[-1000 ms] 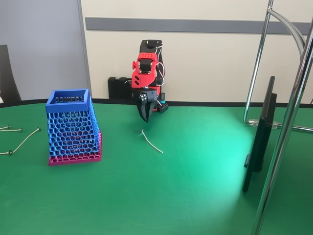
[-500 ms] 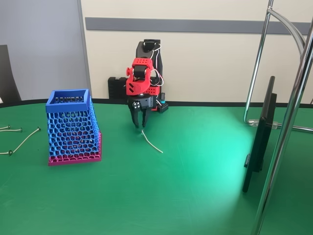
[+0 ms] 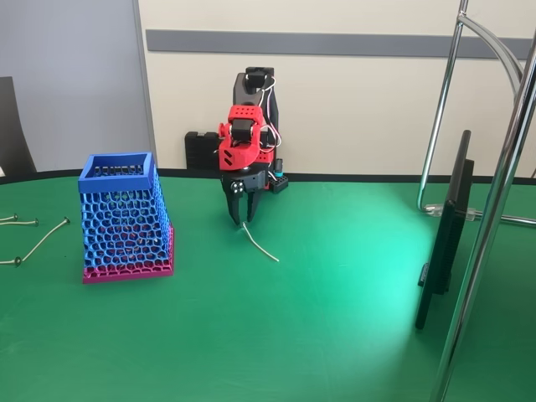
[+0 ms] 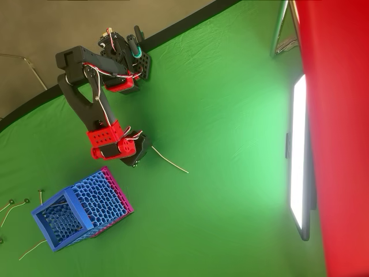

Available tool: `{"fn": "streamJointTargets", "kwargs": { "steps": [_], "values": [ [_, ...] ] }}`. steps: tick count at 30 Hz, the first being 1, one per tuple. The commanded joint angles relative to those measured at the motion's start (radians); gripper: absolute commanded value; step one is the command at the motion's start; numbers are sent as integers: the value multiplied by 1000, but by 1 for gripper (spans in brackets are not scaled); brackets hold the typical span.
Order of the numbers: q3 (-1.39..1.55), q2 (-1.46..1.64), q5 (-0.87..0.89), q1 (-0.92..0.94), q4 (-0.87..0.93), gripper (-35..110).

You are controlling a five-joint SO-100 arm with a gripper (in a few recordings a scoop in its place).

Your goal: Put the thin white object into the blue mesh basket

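The thin white object [image 3: 260, 246] lies flat on the green table, running diagonally from near the arm toward the front right; from above, the thin white object [image 4: 171, 162] is right of the gripper. My gripper [image 3: 241, 220] points straight down, open, its fingertips on either side of the strand's far, hooked end and just above the cloth. From overhead, the gripper [image 4: 140, 154] is visible beyond the red wrist. The blue mesh basket [image 3: 126, 216] stands upright to the left on its pink base; overhead, the blue mesh basket [image 4: 79, 210] shows its open square rim.
Several pale strands with dark tips [image 3: 42, 239] lie left of the basket, also visible as strands [image 4: 11, 205] from above. A dark monitor [image 3: 444, 230] and chrome stand legs [image 3: 494, 201] occupy the right side. The green cloth between strand and basket is open.
The gripper has turned to face the camera, opened, and lowered from above the table down to the strand's far end. The strand and basket have not moved.
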Motion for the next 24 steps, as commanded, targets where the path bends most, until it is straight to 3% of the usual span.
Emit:
{"fn": "streamJointTargets", "kwargs": {
  "steps": [1,24],
  "values": [
    [-31,-2,-6,-5,-6,15],
    [-44,-109,-46,34,-48,13]
  ]
}}
